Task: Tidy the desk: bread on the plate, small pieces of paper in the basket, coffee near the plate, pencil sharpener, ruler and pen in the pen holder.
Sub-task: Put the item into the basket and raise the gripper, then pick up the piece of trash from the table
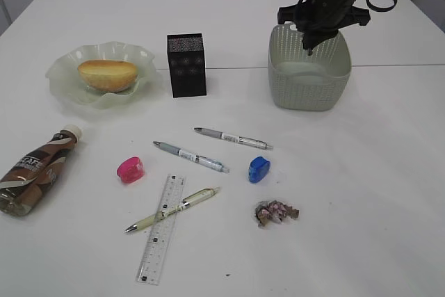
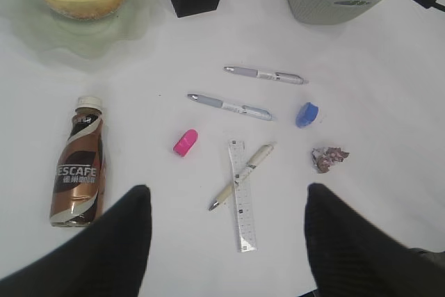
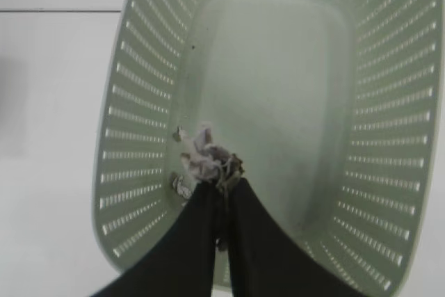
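Note:
My right gripper (image 3: 222, 184) is shut on a crumpled piece of paper (image 3: 208, 158) and holds it over the inside of the grey-green basket (image 3: 278, 88); the gripper (image 1: 311, 48) sits above the basket (image 1: 309, 85) at the back right. A second crumpled paper (image 1: 275, 212) lies on the table. The bread (image 1: 107, 74) lies on the glass plate (image 1: 66, 78). The coffee bottle (image 1: 36, 170) lies on its side at the left. My left gripper (image 2: 226, 231) is open and empty above the ruler (image 2: 240, 193).
The black pen holder (image 1: 186, 65) stands beside the plate. A pink sharpener (image 1: 130, 170), a blue sharpener (image 1: 259, 169), two grey pens (image 1: 190, 156) (image 1: 232, 137) and a cream pen (image 1: 174, 209) across the clear ruler (image 1: 160, 229) lie mid-table.

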Action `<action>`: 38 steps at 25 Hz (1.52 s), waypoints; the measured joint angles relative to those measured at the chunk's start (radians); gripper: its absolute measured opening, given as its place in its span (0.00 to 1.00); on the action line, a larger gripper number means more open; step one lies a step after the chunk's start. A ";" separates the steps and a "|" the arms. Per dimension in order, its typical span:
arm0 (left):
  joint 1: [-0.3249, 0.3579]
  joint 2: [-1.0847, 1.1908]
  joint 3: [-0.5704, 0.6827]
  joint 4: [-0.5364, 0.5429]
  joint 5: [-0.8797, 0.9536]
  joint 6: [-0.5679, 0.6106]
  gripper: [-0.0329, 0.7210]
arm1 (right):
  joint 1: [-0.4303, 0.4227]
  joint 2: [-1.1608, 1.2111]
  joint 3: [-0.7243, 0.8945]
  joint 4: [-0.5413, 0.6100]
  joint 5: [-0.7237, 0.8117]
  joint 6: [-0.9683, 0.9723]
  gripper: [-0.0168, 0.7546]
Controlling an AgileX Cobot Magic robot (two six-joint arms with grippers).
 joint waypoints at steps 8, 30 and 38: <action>0.000 0.000 0.000 -0.001 0.000 0.000 0.71 | -0.007 0.007 -0.002 -0.011 -0.103 0.000 0.42; 0.000 0.000 0.000 -0.002 0.000 0.000 0.71 | -0.008 -0.076 -0.112 0.114 0.142 -0.015 0.66; 0.000 0.000 0.000 -0.006 0.000 0.000 0.71 | 0.023 -0.293 0.196 0.182 0.142 -0.100 0.66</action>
